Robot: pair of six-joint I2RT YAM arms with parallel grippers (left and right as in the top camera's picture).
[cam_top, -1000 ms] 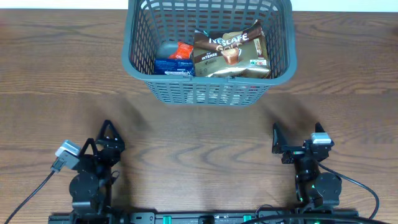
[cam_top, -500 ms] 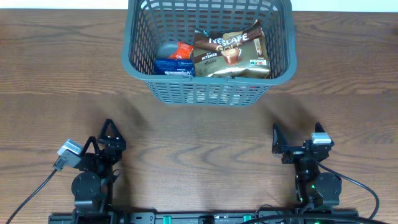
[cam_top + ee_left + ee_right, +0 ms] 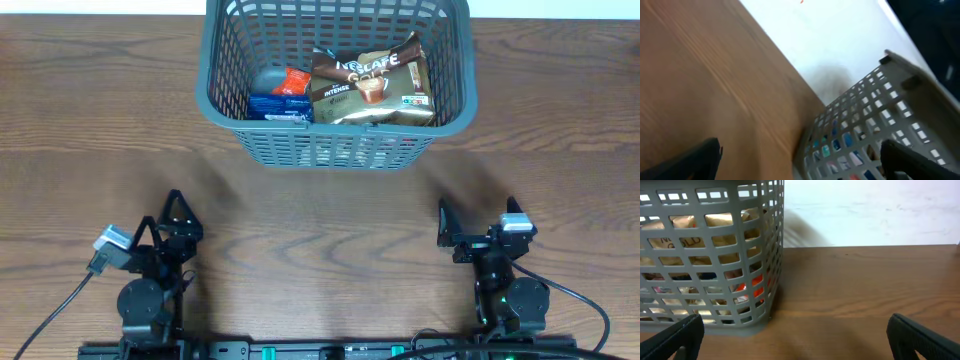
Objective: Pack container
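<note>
Two robot arms sit at the near edge of a brown wooden table [image 3: 320, 230], both well short of the container [image 3: 330, 150], which stands at the far edge, just right of centre.

Near and to the left of the container, the left gripper [image 3: 165, 218] rests low with its jaws spread wide and nothing between them. A black cable [image 3: 50, 300] trails off from it, away from the container. In its wrist view the left gripper [image 3: 800, 167] shows only two dark fingertips [image 3: 692, 160] at the bottom corners, and the container [image 3: 880, 100] appears tilted at the lower right, with coloured packets visible through its lattice.

The container is a grey-teal plastic basket with slatted sides and a thick rim. Inside, against its left side, lies a small grey rounded item [image 3: 267, 77], too small to identify. Just right of that is an orange-red packet [image 3: 293, 80], with a blue packet [image 3: 275, 107] in front of it, by the container's near wall. A gold and brown Nescafé coffee pouch [image 3: 372, 85] fills the container's right half.

Near and to the right of the container, the right gripper [image 3: 478, 215] also stands fully open and empty. In its wrist view the right gripper [image 3: 797, 340] faces the container [image 3: 710, 245], whose near right corner rises at the left, orange and gold showing through the holes.
</note>
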